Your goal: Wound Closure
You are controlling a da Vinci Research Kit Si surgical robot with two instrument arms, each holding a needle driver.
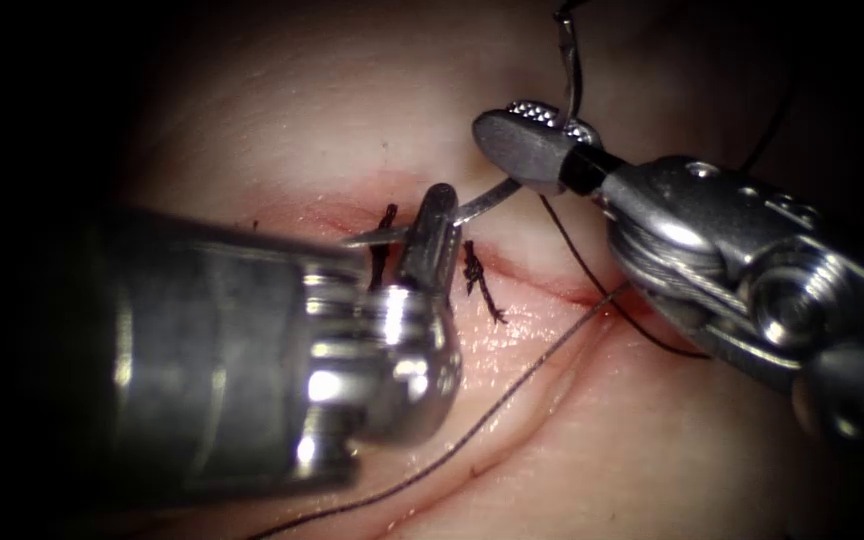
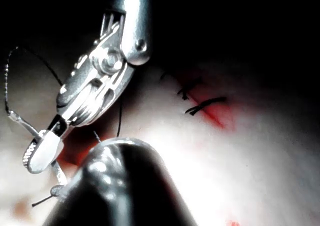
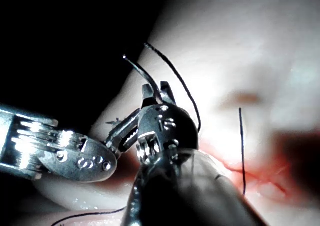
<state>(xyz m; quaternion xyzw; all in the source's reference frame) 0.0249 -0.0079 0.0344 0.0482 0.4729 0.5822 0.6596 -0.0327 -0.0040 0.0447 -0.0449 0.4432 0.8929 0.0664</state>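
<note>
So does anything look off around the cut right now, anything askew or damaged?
Nothing stands out. Both tools grip the needle above the cut: the left tool near its tip, the right tool further along the curve. The thread trails loosely over the tissue, and red fluid lines the cut.

A surgical training bench in a robotics lab: pale pork-belly tissue (image 1: 352, 110), not a patient, lies lit by a narrow endoscope beam against surrounding darkness. A red-edged cut (image 1: 542, 285) crosses the tissue, with dark stitch ends (image 1: 480, 282) already standing along it. Two polished steel needle drivers, the left tool (image 1: 430, 235) and the right tool (image 1: 537, 140), meet over the wound on a curved needle (image 1: 487, 198), while dark suture thread (image 1: 512, 385) trails across the surface. Nothing beyond the lit patch can be made out.
</note>
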